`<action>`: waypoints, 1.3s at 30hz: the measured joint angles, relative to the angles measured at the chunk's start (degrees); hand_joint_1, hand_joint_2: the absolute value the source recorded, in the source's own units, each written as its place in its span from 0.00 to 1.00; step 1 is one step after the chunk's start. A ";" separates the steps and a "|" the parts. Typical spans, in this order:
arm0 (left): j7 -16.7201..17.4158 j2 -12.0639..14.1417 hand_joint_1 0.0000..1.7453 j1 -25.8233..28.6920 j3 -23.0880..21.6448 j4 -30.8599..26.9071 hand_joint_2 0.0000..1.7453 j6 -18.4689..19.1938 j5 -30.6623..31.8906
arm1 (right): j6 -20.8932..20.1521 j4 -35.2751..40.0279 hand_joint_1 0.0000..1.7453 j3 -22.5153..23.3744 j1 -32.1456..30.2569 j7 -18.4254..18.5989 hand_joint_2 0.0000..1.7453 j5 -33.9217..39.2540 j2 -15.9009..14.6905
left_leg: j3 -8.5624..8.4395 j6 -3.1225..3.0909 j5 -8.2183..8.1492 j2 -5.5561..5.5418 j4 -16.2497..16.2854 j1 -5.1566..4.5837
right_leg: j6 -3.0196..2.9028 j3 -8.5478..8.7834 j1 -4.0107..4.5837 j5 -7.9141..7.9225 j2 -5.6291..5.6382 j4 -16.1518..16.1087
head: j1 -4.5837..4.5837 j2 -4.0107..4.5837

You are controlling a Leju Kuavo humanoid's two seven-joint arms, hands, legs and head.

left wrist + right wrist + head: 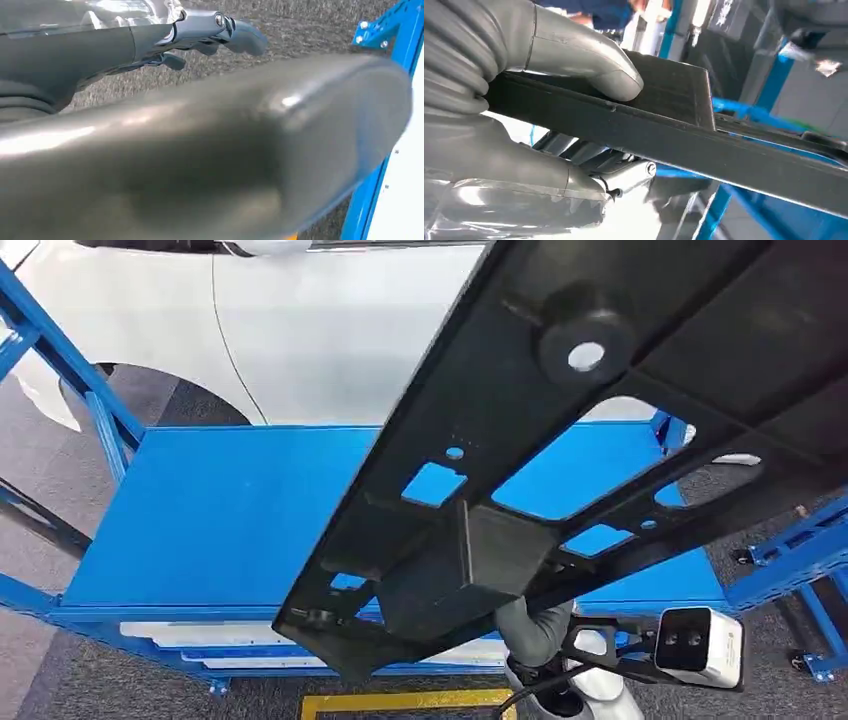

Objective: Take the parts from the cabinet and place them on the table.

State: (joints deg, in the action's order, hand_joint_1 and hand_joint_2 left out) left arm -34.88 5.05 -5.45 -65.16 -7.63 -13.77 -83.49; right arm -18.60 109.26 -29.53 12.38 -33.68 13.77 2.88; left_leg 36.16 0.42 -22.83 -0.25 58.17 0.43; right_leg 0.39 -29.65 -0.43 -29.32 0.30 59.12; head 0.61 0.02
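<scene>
Beyond blue table, white car; grey carpet underfoot.

The right hand has a grey ribbed cover, a thick smooth grey thumb, darker fingers and a silver knuckle with a small screw. The left hand has dark grey fingers on a silver, screw-fastened base.

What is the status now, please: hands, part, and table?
Right hand grips black part, thumb on top. Left hand holds nothing, fingers apart. Part held above blue table, not yet set down. Nothing on the table beneath.
</scene>
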 joint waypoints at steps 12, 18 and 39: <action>2.27 0.04 0.00 -0.05 -0.39 0.00 0.00 -0.05 0.00 | -3.78 -0.13 1.00 0.00 2.83 -1.35 1.00 2.73 -1.27 | -1.72 1.52 -6.87 0.04 9.76 0.26 | -2.44 -6.07 0.48 4.74 -0.41 -0.59 | 0.13 -0.02; 3.19 0.57 0.00 -0.48 -0.39 0.11 0.00 -0.24 0.00 | -3.71 -0.24 1.00 -0.02 5.59 -1.42 1.00 4.59 -1.33 | -8.16 -0.45 -5.83 0.01 -2.10 -0.87 | -0.68 -6.61 0.44 7.43 -0.60 -1.40 | 0.37 0.00; 6.34 0.94 0.00 0.50 -0.15 0.26 0.00 -1.27 0.00 | -1.29 -2.12 1.00 -0.17 6.38 -2.69 1.00 1.95 -2.21 | 5.61 2.67 -11.15 0.42 16.18 0.42 | -2.43 -3.74 -0.14 3.65 -0.52 -1.34 | -0.06 -0.02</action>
State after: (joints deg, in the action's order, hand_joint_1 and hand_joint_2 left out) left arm -28.55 5.99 -4.95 -65.31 -7.37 -15.04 -83.49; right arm -19.89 107.14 -29.70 18.77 -36.37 15.71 0.68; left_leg 41.77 3.10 -33.98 0.17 74.35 0.85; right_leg -2.04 -33.39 -0.57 -25.67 -0.22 57.78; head 0.55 0.00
